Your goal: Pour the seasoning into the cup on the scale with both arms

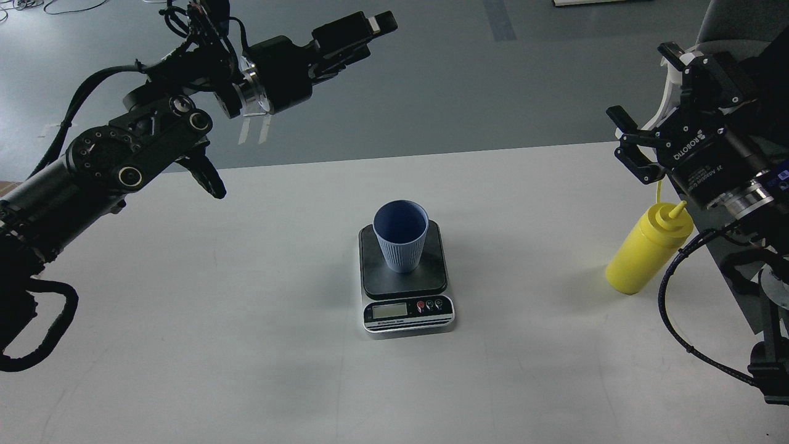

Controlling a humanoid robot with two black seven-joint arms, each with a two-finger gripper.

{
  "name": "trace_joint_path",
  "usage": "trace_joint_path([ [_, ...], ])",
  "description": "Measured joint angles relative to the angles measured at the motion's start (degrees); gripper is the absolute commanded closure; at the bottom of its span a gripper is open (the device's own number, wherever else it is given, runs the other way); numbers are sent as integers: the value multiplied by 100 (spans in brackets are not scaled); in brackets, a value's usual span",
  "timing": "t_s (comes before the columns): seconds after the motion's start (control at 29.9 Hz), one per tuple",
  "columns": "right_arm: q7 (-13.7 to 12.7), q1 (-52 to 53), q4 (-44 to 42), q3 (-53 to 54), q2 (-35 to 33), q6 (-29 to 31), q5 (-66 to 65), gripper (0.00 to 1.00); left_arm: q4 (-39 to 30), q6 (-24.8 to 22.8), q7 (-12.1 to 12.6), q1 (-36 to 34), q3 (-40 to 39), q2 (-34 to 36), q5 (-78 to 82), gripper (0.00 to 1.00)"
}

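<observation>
The pale blue-grey ribbed cup (400, 242) stands upright and free on the dark platform of the small scale (408, 313) at the table's middle. The yellow squeeze bottle of seasoning (646, 253) stands at the table's right edge, its nozzle pointing up. My left gripper (373, 36) is raised high at the upper left, far above and behind the cup, empty, its fingers wide open. My right gripper (647, 108) is open and empty, hanging just above and behind the bottle without touching it.
The white table (246, 345) spans the view, its far edge running behind the scale. Grey floor lies beyond. My right arm's cables (672, 320) hang beside the bottle at the right edge.
</observation>
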Motion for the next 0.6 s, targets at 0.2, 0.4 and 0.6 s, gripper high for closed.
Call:
trace_joint_path([
  [0.2, 0, 35, -3, 0, -20, 0, -3, 0, 325, 115, 0, 11, -132, -192, -1576, 2],
  [0.4, 0, 99, 36, 21, -28, 0, -3, 0, 330, 423, 0, 52, -205, -435, -2574, 2],
  [0.6, 0, 278, 63, 108, -26, 12, 42, 0, 38, 245, 0, 407, -188, -444, -2691, 2],
])
